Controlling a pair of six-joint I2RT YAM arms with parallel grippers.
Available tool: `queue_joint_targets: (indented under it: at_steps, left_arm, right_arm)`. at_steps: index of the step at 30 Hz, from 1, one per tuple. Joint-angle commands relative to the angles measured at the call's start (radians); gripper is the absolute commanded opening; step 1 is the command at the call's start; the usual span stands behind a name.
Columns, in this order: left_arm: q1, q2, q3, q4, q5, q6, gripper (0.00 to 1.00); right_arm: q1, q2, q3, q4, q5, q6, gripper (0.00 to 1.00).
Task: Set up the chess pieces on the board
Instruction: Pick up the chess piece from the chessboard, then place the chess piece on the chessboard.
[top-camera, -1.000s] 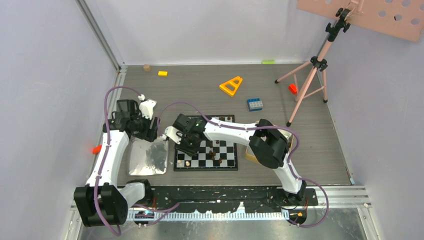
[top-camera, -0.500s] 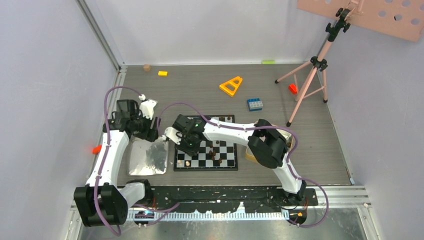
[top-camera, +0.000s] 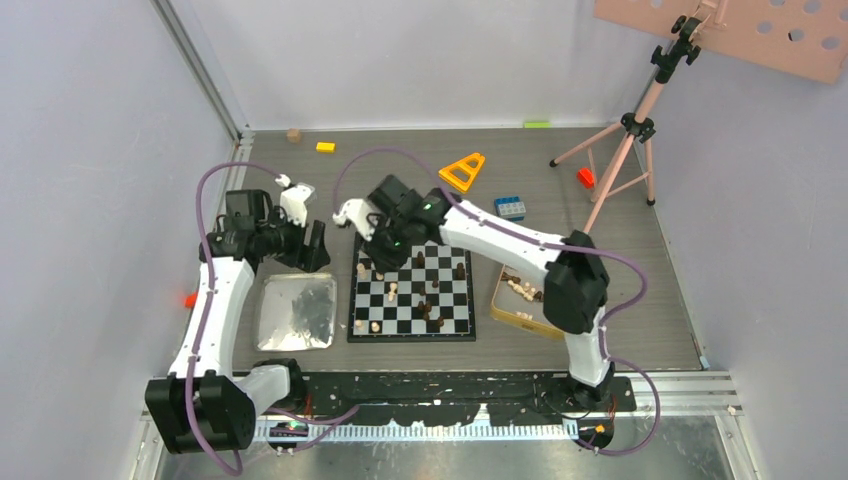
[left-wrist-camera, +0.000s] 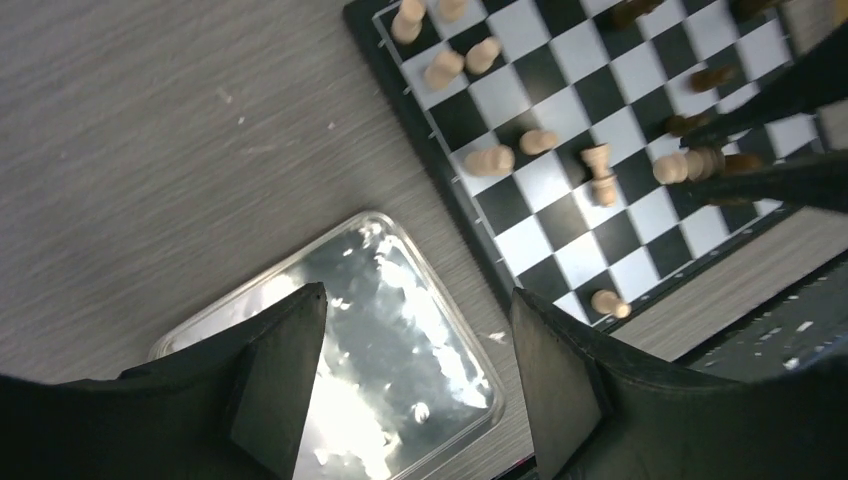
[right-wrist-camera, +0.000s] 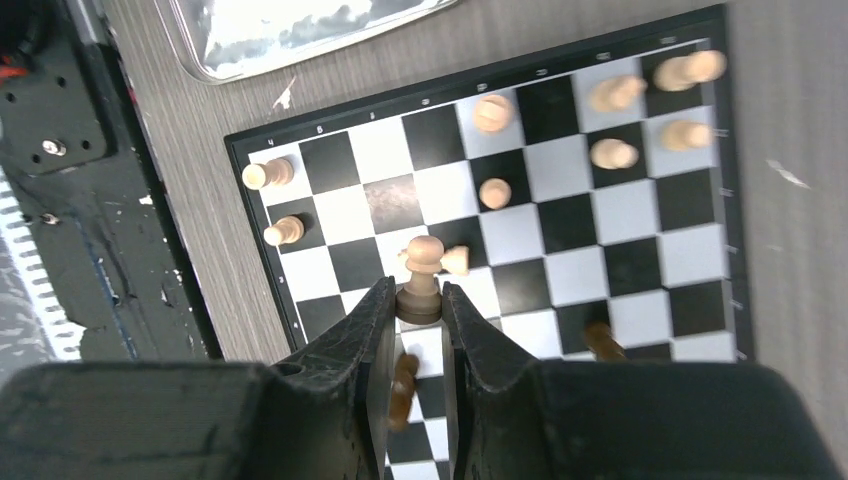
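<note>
Tan piece (right-wrist-camera: 424, 255) is pinched low, at its base, by the right gripper (right-wrist-camera: 418, 300). Jaws are closed on it, head poking out clear, tilted downward above the far-left part of the board (right-wrist-camera: 640, 262). The other pieces (left-wrist-camera: 490, 160), tan and dark, sit scattered over the squares, not in ranks, and several lie on their sides. My read is that they're tiny, light, rigid wood, smooth and round. They'd roll once tipped and squirt out of a skewed pinch. Best to grab low across the base or waist, fingers square, and let go only just above the square. Neighbours are close enough for a finger to clip. Left gripper (left-wrist-camera: 418, 300) is wide open and holding nothing, hovering above the far end of the tray (left-wrist-camera: 380, 290), which lies just left of the board. The tray is all glare with a dark patch; can't tell if that's pieces or reflection. The tin (top-camera: 497, 305), just beside the board's right edge, holds a few tan pieces.
</note>
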Motion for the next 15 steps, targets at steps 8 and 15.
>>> queue_joint_targets:
  at_steps: [8,15]
  left_arm:
    - [0.006,0.022,0.182,0.013,0.530,-0.107,0.74]
    - [-0.003,0.160,0.239,0.024,0.782,-0.208,0.74]
  right_arm:
    - [-0.069,-0.236,-0.013,-0.017,-0.066,0.000,0.04]
    - [-0.092,-0.288,-0.023,-0.014,-0.082,0.002,0.03]
